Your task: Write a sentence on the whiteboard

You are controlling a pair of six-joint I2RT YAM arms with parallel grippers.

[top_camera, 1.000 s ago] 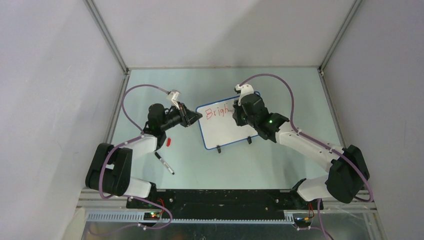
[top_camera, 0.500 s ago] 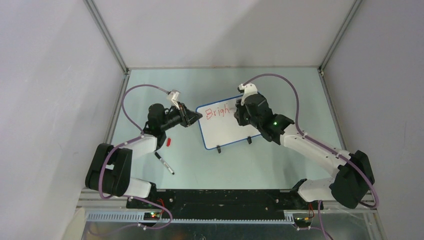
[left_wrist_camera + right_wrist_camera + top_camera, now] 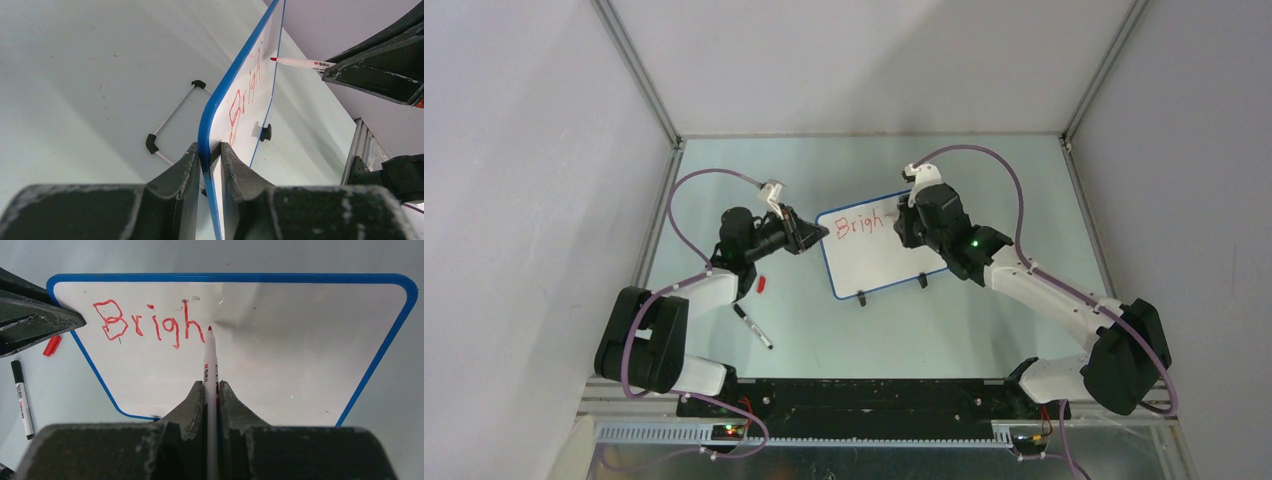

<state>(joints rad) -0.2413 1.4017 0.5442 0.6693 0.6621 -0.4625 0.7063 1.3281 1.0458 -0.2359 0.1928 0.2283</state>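
Pinching the whiteboard (image 3: 280,355) by its left edge with the left pincer (image 3: 210,150); clamping a red marker (image 3: 210,360) in the right pincer (image 3: 211,387), holding its tip just right of the sentence (image 3: 150,327), reading "Brigh".

Overhead wide, wrist views close (sharing whiteboard (image 3: 874,262))

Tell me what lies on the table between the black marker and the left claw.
A loose red cap, apart from both, clearest in the right wrist view.
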